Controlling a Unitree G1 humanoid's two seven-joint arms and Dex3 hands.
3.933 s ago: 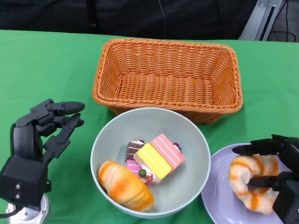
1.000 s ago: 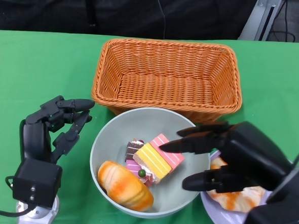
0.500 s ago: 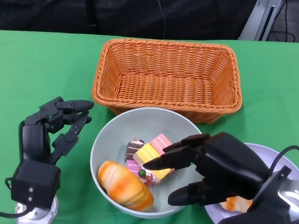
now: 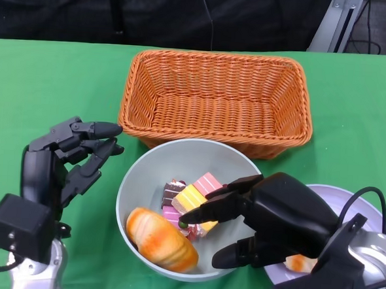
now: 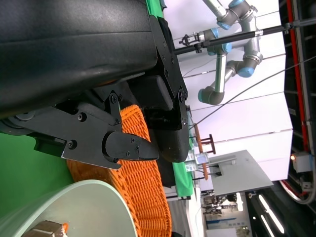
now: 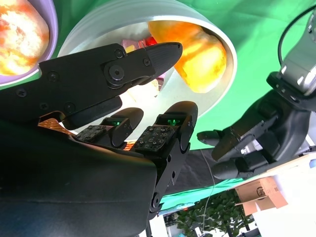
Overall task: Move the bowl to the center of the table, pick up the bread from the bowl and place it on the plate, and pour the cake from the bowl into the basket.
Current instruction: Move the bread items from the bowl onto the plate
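Over the near right of the bowl [image 4: 240, 180], the right hand [image 4: 267, 218] spreads empty above the cake [image 4: 199, 200], likely reaching for the remaining bread [image 4: 161, 239]. Left hand [image 4: 64, 159] waits open left of it.

The head view looks steeply down on the green-clothed table [image 4: 40, 70] from the robot's side. Each wrist view sits close behind its own hand, tilted sideways. All three share the pale grey-green round bowl [image 4: 159, 159] [image 6: 224, 74] [image 5: 111, 205].
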